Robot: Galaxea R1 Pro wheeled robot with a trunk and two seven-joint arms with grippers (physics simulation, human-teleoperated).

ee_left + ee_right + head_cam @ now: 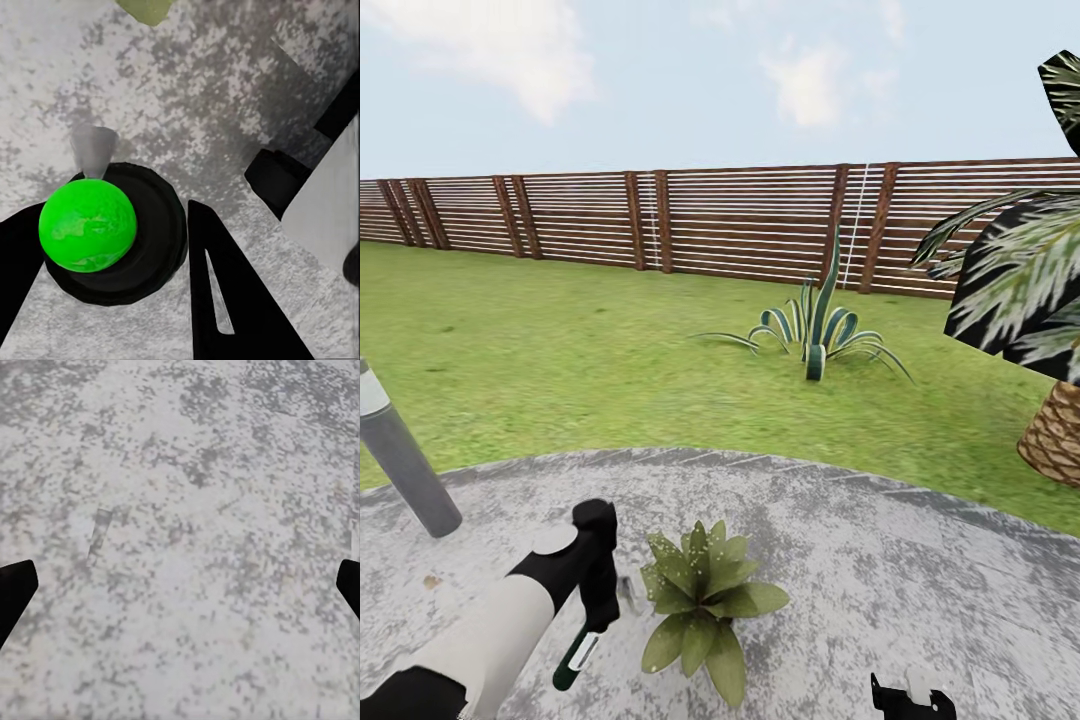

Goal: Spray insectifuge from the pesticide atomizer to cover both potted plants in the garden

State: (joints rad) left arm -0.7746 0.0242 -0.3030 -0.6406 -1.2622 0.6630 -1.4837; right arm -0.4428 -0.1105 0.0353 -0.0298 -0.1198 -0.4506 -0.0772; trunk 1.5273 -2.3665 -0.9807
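Observation:
One potted plant (705,600), a low rosette of speckled green leaves, stands on the round grey patio (860,540) near the front. Just left of it my left gripper (598,610) points down, shut on the pesticide atomizer (575,655), a dark green and black bottle hanging below the fingers. In the left wrist view the atomizer (88,223) shows a bright green round top, a black body and a grey nozzle, held between the two black fingers (225,300); a leaf tip (146,9) lies beyond it. My right gripper (908,693) sits low at the front right, open over bare paving (180,510).
A grey bollard post (400,450) stands at the patio's left edge. On the lawn (560,360) behind grows a striped agave (820,335). A palm with a scaly trunk (1055,435) is at the right. A brown slatted fence (660,215) closes the back.

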